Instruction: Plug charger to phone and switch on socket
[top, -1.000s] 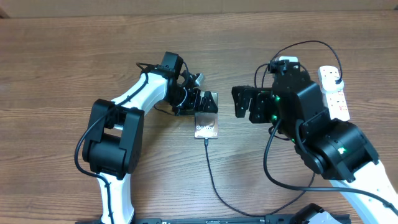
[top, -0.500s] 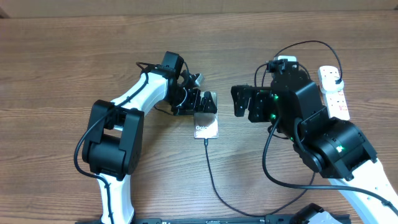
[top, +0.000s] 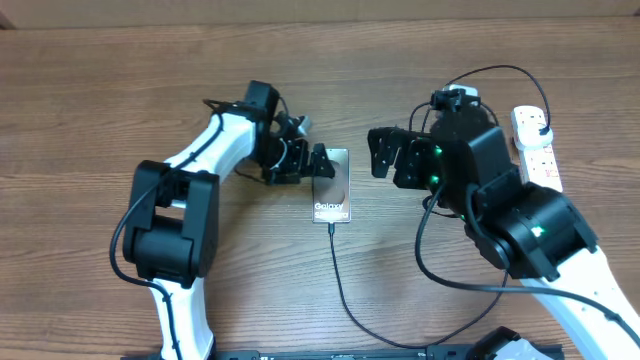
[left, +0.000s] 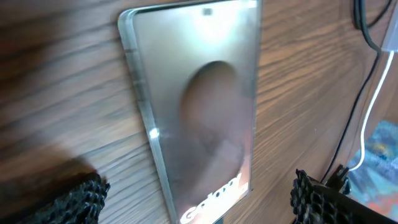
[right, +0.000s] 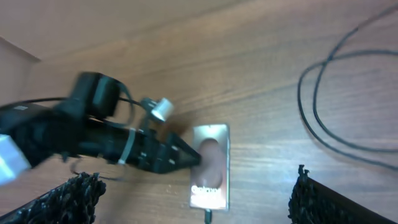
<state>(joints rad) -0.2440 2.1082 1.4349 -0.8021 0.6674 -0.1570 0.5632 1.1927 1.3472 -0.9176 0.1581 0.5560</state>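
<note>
The phone (top: 331, 186) lies flat on the wood table, with its "Galaxy" text at the near end. The charger cable (top: 342, 285) is joined by its connector (top: 332, 227) to the phone's near end and runs toward the table's front edge. My left gripper (top: 312, 163) is open and empty, just left of the phone's far end. In the left wrist view the phone (left: 199, 106) lies between the spread fingers (left: 199, 208). My right gripper (top: 385, 163) is open and empty, to the right of the phone. The right wrist view shows the phone (right: 211, 165) and connector (right: 207, 216). The socket strip (top: 535, 150) lies at the far right.
A white plug (top: 543, 128) sits in the strip's far end. Black cable loops (top: 500, 75) arch over the right arm and show in the right wrist view (right: 336, 118). The left arm (right: 93, 137) lies left of the phone there.
My left gripper has drawn back to the left at the phone's far end, so more of the phone now shows. The right arm has shifted slightly left.
</note>
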